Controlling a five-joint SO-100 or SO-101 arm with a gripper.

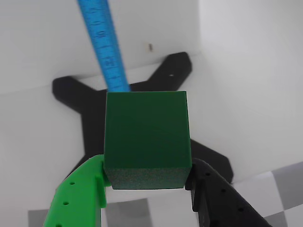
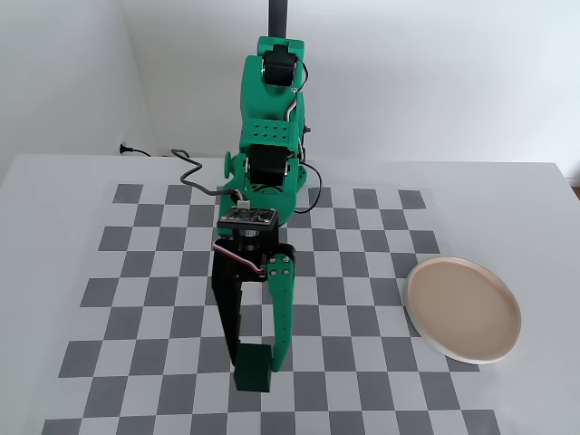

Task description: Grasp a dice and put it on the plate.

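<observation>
Hand: the hand (image 2: 256, 367) is clenched on the dice (image 2: 253, 371), one black finger (image 2: 227, 308) and one green finger (image 2: 281, 308) pressing its opposite sides, low centre of the fixed view.
Dice: a plain dark green cube; in the wrist view it fills the middle of the frame, dice (image 1: 147, 139) squarely between the finger tips, which only reach its lower edge.
Height: the cube is held well clear of the checkered mat (image 2: 362, 272).
Plate: the plate (image 2: 464, 309) sits at the right of the fixed view, empty, well apart from the dice, on the bench (image 2: 507, 190).
Step in hand: judged as carrying the dice.
Doing it well: keep the squeeze steady, since the hold looks shallow; stay at this height, well clear of the mat, and swing toward the right of the fixed view without jerks.
Placement advice: lower over the plate's middle, away from the raised rim, and let go only when the cube is near the surface.
Risk: a fast swing could twist the cube out of the tips.
</observation>
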